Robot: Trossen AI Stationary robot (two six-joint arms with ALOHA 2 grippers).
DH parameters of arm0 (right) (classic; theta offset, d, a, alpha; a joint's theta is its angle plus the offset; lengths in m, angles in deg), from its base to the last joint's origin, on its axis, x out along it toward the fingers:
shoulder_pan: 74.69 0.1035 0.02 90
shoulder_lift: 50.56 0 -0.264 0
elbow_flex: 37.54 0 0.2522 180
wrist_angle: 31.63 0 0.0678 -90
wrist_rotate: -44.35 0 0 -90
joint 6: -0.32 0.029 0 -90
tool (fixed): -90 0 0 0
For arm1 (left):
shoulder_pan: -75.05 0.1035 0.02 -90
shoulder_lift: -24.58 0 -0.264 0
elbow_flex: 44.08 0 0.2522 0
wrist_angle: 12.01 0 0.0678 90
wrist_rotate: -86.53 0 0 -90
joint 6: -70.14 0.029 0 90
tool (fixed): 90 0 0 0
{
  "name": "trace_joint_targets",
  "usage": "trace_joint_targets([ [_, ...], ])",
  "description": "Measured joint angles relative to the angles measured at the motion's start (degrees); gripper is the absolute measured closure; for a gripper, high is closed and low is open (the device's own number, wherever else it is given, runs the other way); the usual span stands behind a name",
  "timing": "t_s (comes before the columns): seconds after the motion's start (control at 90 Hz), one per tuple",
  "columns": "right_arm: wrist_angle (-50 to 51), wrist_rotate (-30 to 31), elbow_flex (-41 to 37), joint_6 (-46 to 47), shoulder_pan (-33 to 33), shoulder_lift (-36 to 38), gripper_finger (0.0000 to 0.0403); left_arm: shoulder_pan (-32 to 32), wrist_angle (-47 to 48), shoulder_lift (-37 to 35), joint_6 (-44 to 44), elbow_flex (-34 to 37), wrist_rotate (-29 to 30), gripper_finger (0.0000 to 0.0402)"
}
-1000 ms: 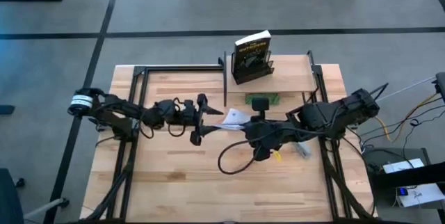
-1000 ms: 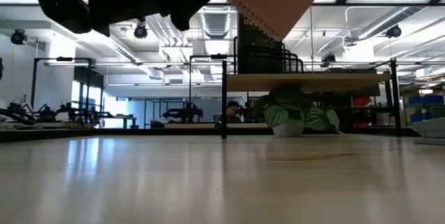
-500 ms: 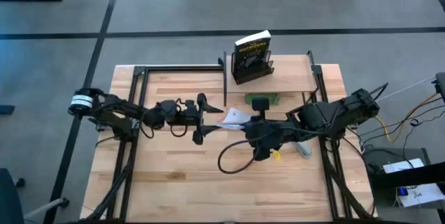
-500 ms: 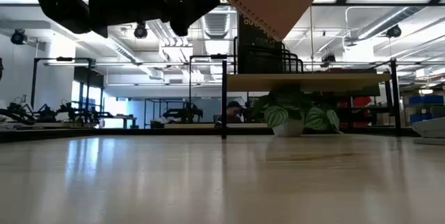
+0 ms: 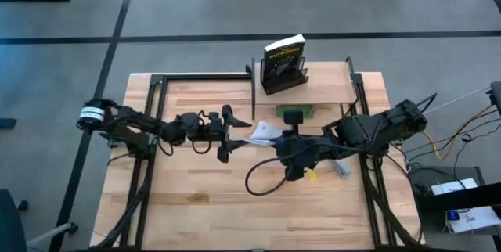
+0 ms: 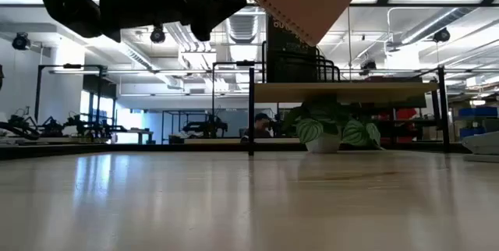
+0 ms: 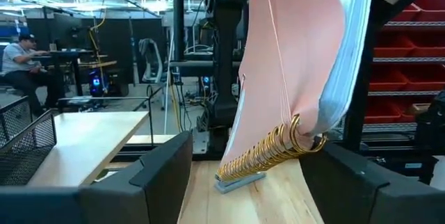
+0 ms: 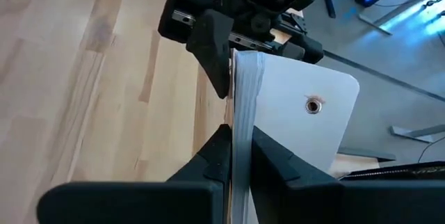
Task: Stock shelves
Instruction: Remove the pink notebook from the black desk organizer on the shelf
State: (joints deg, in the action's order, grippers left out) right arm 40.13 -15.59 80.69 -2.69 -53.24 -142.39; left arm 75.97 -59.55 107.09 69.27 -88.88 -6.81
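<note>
**A floppy notebook held up between my two arms**

On my left, the left gripper (image 5: 225,134) hangs over the middle of the big wooden tabletop (image 5: 196,205). Its two dark fingers (image 7: 149,182) are spread wide apart and touch nothing.

Just past them hangs the thin spiral notebook with a pinkish cover, white pages and gold wire rings (image 7: 292,78). I think it is light and bendy, because the cover curves. The wire rings could snag. I would take hold near the ring edge, where it is stiffest.

The right gripper (image 8: 233,156) is closed tight on the notebook's page edge, up in the air.

Farther back is the small light wood shelf on thin black legs (image 5: 325,88). It carries a black wire rack with a dark book (image 5: 283,63) in it.

From the low camera, the notebook is cut off at the top. I cannot tell what the green thing (image 5: 293,112) under the shelf is from above.
</note>
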Motion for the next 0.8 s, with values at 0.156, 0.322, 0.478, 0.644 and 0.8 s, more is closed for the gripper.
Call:
trace_joint_targets([
  [0.156, 0.00, 0.02, 0.00, 0.00, 0.00, 0.00, 0.0384, 0.02, 0.02, 0.01, 0.89, 0.00, 1.43, 0.0182],
  [0.322, -0.02, -0.02, 0.00, 0.00, 0.02, 0.00, 0.0384, -0.59, 0.04, 0.01, 2.47, 0.00, 1.38, 0.0188],
  [0.478, -0.48, -0.04, 0.00, 0.00, 0.02, 0.00, 0.0384, -2.33, -2.01, 1.40, 6.04, 0.00, 1.38, 0.0183],
  [0.644, -1.61, -0.04, 0.00, -0.63, 0.02, 0.00, 0.0384, -2.99, -8.97, 5.12, 8.48, 0.00, 1.34, 0.0163],
  [0.8, -1.53, -0.04, 0.00, -0.67, 0.02, 0.00, 0.0384, -2.91, -9.66, 6.89, 7.09, 0.00, 1.42, 0.0149],
])
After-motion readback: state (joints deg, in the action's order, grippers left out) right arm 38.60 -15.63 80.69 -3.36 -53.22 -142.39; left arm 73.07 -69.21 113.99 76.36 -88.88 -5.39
